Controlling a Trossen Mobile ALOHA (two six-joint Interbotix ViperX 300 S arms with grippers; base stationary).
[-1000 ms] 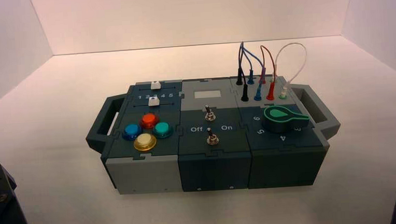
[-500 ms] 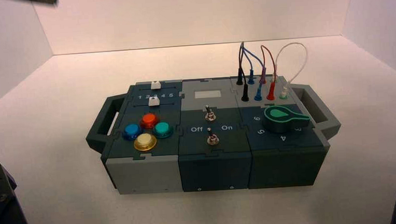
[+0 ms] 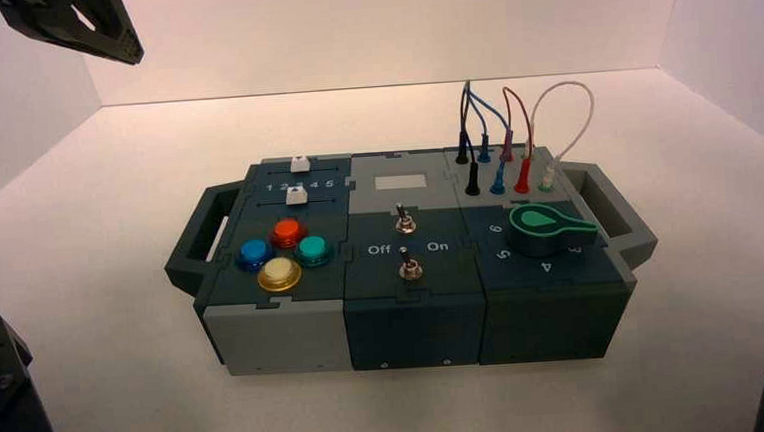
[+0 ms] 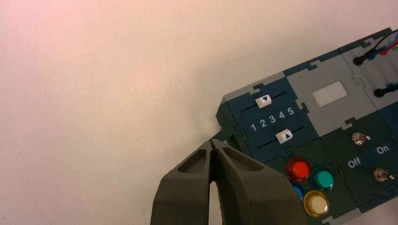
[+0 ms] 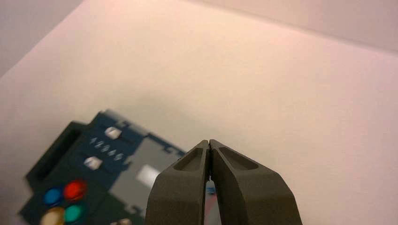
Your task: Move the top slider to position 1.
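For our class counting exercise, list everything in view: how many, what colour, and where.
box: 1, grey and dark teal, middle of the table
table: 1, whitish, under the box
top slider: 1, white, far left of box, above numerals 1 to 5
lower slider: 1, white, below those numerals
buttons: 4, red, blue, green, yellow, front left
blank panel: 1, white, far middle
switches: 2, metallic, middle
knob: 1, black and green, right
wires: several, black, blue, red, white, far right
handles: 2, dark left, grey right
left hand: 1, dark, above the far left
right hand: 1, dark, above the far right
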